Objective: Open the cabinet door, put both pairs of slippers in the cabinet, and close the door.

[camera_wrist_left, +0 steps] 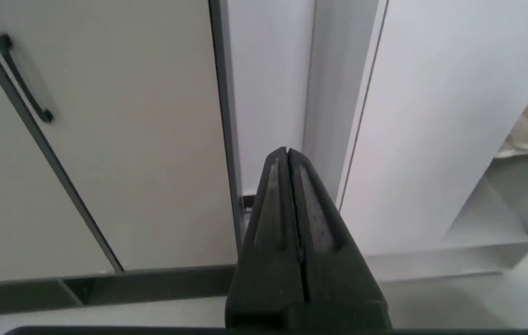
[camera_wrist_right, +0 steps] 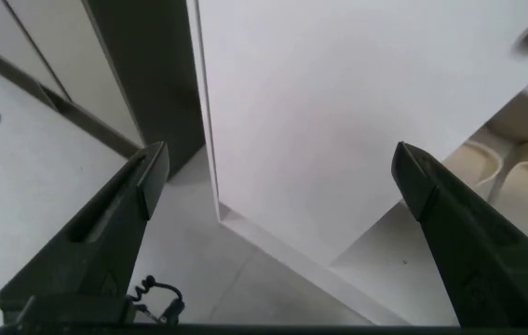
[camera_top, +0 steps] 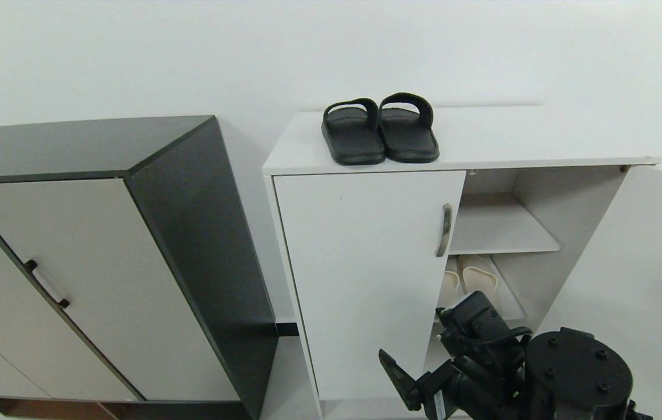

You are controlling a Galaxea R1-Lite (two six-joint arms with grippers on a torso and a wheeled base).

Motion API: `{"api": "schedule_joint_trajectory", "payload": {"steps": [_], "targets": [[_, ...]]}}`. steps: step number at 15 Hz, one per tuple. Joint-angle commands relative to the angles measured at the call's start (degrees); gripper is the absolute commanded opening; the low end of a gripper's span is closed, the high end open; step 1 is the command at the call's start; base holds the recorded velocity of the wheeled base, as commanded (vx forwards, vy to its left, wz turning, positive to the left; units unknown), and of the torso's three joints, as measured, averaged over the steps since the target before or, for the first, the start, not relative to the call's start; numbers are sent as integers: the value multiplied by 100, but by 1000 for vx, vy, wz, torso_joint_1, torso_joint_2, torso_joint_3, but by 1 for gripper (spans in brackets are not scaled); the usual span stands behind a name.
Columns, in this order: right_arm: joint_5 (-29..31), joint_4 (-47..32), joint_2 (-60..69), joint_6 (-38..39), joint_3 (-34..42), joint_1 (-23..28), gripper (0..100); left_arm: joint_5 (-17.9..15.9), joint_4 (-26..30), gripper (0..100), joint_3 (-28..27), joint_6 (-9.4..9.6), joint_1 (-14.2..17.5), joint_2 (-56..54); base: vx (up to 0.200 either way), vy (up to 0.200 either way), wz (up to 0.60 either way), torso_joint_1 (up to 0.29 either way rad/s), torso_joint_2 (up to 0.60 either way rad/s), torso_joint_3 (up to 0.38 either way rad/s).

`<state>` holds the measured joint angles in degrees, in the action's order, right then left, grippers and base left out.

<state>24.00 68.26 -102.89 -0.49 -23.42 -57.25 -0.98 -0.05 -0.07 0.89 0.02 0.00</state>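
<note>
Two pairs of slippers are seen. The black slide slippers [camera_top: 380, 131], matte with broad arched straps, are set side by side on top of the smooth white cabinet [camera_top: 541, 137]. The cream slippers [camera_top: 474, 277] are lodged on a lower shelf inside, where the right door [camera_top: 646, 262] is swung open. The flat left door [camera_top: 366, 280] is closed, with a curved metal handle [camera_top: 443, 230]. The right gripper [camera_wrist_right: 279, 158] is spread wide, low before that door. The left gripper [camera_wrist_left: 287, 158] is clenched on nothing. A dark cabinet [camera_top: 191, 221] is placed to the left against a plain white wall [camera_top: 132, 52].

a plain white wall [camera_top: 132, 52] stands behind. the dark cabinet [camera_top: 191, 233] at the left has a pale door [camera_top: 91, 280] with a black handle [camera_top: 46, 284]; the floor [camera_wrist_right: 21, 186] is light.
</note>
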Motion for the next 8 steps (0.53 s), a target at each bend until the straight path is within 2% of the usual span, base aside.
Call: {"api": "schedule_joint_trajectory", "payload": {"steps": [1,8], "targets": [[-1,4,32,5,-5,-6,100,1,5,0,-1,-1,-2,9,0,0,0,139,-466,-325],[-106,4,94,5,4,38,100,1,-4,0,-1,-1,-2,9,0,0,0,175,-486,-316]]}}
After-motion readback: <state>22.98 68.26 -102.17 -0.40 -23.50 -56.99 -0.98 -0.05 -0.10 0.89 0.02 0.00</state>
